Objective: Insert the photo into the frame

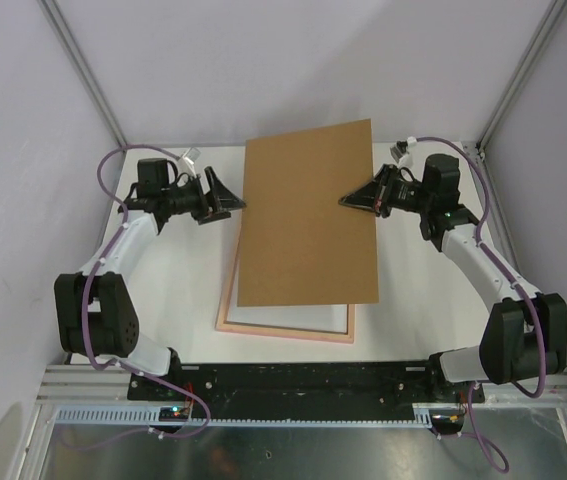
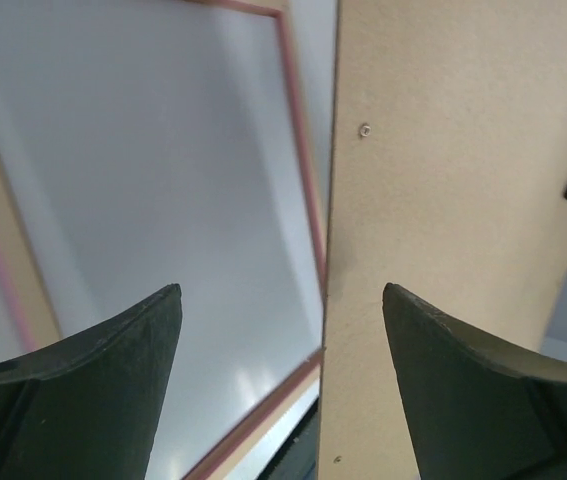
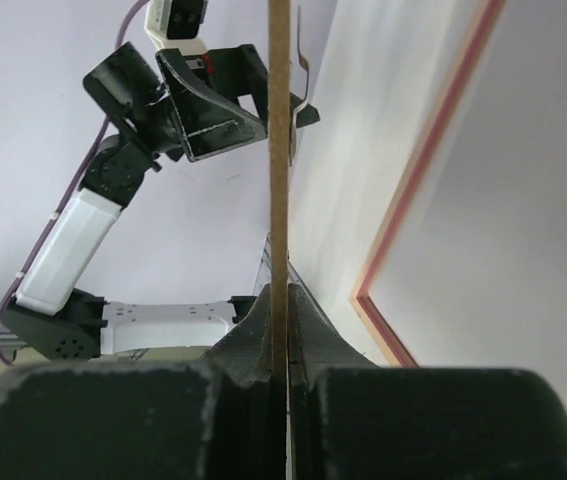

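My right gripper (image 1: 351, 200) is shut on the right edge of a plain brown backing board (image 1: 308, 215) and holds it raised over the table; the right wrist view shows the board edge-on (image 3: 279, 150) pinched between the fingers (image 3: 280, 300). My left gripper (image 1: 231, 198) is open at the board's left edge, and that edge (image 2: 331, 300) lies between its fingers (image 2: 281, 292) without contact. The pale pink frame (image 1: 283, 328) lies flat on the table, partly under the board, and its rail shows in the wrist views (image 2: 303, 150) (image 3: 423, 160). The sunflower photo is not in view.
White table top (image 1: 183, 270) with grey enclosure walls left, right and behind. Black rail and arm bases (image 1: 303, 385) run along the near edge. The left arm (image 3: 73, 250) shows beyond the board in the right wrist view.
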